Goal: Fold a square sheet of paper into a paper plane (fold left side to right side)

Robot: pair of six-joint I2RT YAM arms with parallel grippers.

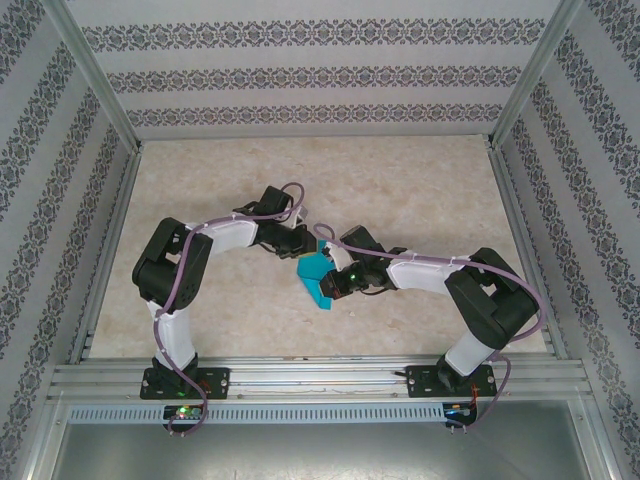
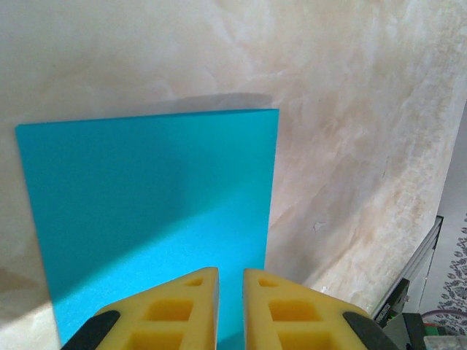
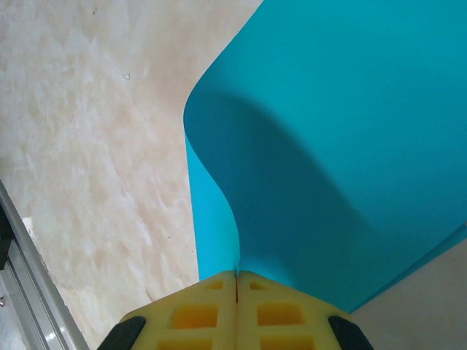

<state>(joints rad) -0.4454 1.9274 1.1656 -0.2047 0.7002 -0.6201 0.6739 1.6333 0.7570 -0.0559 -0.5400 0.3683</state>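
Note:
The square sheet of paper point(image 1: 314, 272) is turquoise blue and sits mid-table between my two arms. In the right wrist view the sheet point(image 3: 350, 131) curls up off the table, and my right gripper point(image 3: 236, 273) is shut on its edge, yellow pads pressed together. In the left wrist view a flat rectangular part of the sheet point(image 2: 146, 204) lies on the table. My left gripper point(image 2: 230, 273) hovers over its near edge, jaws a narrow gap apart, with blue showing through the gap. From above, the left gripper point(image 1: 303, 247) is at the sheet's far side and the right gripper point(image 1: 333, 285) at its near right.
The marbled beige table point(image 1: 420, 190) is fenced by aluminium rails point(image 1: 300, 378) at the front and patterned walls point(image 1: 300, 80) on three sides. Both forearms meet near the middle. A rail edge point(image 3: 22, 277) shows left of the right gripper.

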